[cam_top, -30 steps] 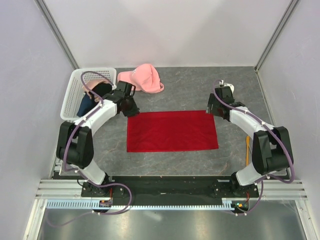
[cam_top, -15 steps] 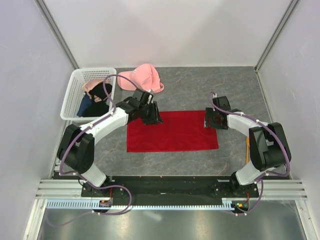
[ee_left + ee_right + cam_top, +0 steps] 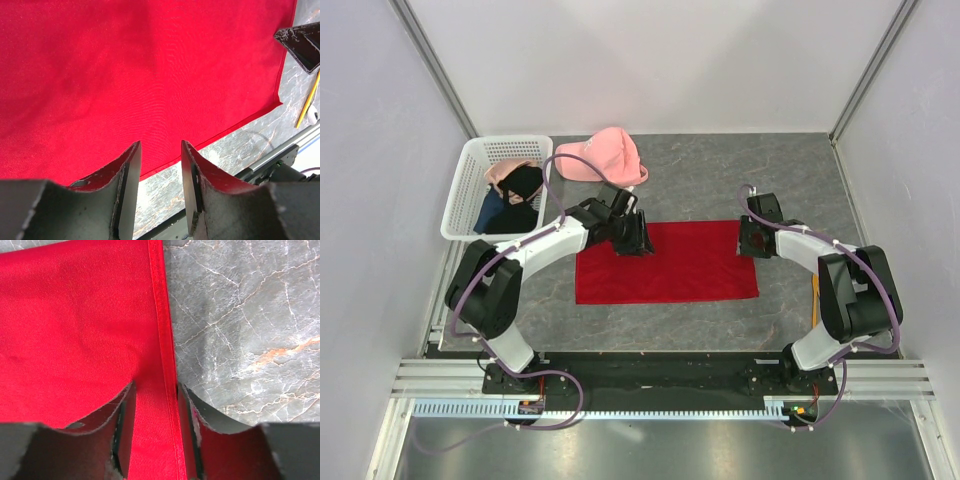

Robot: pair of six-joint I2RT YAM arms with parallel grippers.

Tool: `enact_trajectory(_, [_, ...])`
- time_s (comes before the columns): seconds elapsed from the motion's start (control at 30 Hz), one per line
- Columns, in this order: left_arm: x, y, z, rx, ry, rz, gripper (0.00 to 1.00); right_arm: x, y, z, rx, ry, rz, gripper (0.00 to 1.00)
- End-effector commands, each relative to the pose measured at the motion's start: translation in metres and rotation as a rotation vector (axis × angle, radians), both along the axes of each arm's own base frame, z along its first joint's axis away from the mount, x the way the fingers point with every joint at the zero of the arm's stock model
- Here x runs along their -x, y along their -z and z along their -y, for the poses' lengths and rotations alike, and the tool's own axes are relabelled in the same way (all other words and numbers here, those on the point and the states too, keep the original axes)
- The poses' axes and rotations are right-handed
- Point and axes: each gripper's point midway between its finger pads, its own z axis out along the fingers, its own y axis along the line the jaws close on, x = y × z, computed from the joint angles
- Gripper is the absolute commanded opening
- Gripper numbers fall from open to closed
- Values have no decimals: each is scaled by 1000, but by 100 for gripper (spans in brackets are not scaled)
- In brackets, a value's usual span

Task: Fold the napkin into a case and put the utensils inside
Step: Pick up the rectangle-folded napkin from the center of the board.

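We see the napkin (image 3: 665,262) lying flat on the counter (image 3: 700,180), no case yet. Left pincer (image 3: 160,147) is spread, right pincer (image 3: 156,387) straddles its hem, grip unclear. Utensils (image 3: 815,300) wait outside.

Little pale booth around a grey marble-look tabletop (image 3: 700,170)
Plain whitish wall panels (image 3: 650,60) behind and either side of the tabletop, metal posts (image 3: 865,70) at its far corners, aluminium rail (image 3: 650,408) along its near edge, soft even light.
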Motion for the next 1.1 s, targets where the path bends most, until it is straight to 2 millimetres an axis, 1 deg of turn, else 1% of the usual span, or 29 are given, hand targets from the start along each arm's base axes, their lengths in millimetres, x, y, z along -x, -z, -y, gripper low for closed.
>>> enact_trajectory(0.0, [-8,-18,12,51,26,57,45,22,28,-17,-72,-12,-114,42])
enact_trajectory(0.07, [-8,-19,12,53,26,60,45,23,29,-16,-63,-8,-123,39])
enact_trajectory(0.17, [-7,-18,12,54,26,54,45,23,30,-16,-59,-3,-129,31])
enact_trajectory(0.2, [-6,-18,12,56,27,55,45,22,29,-14,-49,-1,-126,26])
enact_trajectory(0.23, [-6,-18,12,57,27,52,44,21,27,-14,-48,-1,-117,24])
enact_trajectory(0.27, [-6,-18,12,59,29,50,44,19,24,-13,-43,-6,-104,18])
enact_trajectory(0.33, [-5,-16,14,65,32,41,43,15,17,-10,-28,-1,-76,10])
enact_trajectory(0.37, [-5,-16,15,70,33,38,43,14,14,-11,-29,-6,-66,1])
enact_trajectory(0.4, [-5,-16,16,75,34,34,42,13,10,-11,-32,-9,-53,0])
enact_trajectory(0.47, [-8,-13,20,86,32,26,41,12,6,-10,-34,-6,-39,0])
enact_trajectory(0.5, [-7,-12,22,92,36,20,40,11,-1,-10,-33,-6,-20,0])
enact_trajectory(0.53, [-8,-6,24,87,30,3,40,11,-4,-7,-22,2,-11,0])
enact_trajectory(0.57, [-11,-6,27,91,29,8,39,11,-12,-5,-19,6,12,0])
enact_trajectory(0.63, [-14,-1,31,93,25,-5,39,12,-19,1,9,18,28,0])
enact_trajectory(0.67, [-16,5,34,91,22,-18,38,11,-28,2,13,18,51,0])
enact_trajectory(0.73, [-16,7,39,111,14,-34,37,14,-35,6,30,13,56,0])
enact_trajectory(0.77, [-16,9,41,117,10,-36,37,13,-43,8,40,19,75,0])
enact_trajectory(0.83, [-19,7,46,135,5,-28,37,17,-48,11,55,12,73,0])
enact_trajectory(0.87, [-19,8,51,139,13,-34,37,16,-54,12,62,11,86,0])
enact_trajectory(0.93, [-20,8,57,147,23,-42,37,18,-58,15,70,10,84,0])
enact_trajectory(0.97, [-20,7,61,154,28,-48,36,18,-64,15,73,5,95,0])
enact_trajectory(1.0, [-21,13,63,151,27,-58,36,18,-66,14,70,1,100,0])
enact_trajectory(1.07, [-21,18,69,149,30,-67,36,17,-74,12,61,-13,115,0])
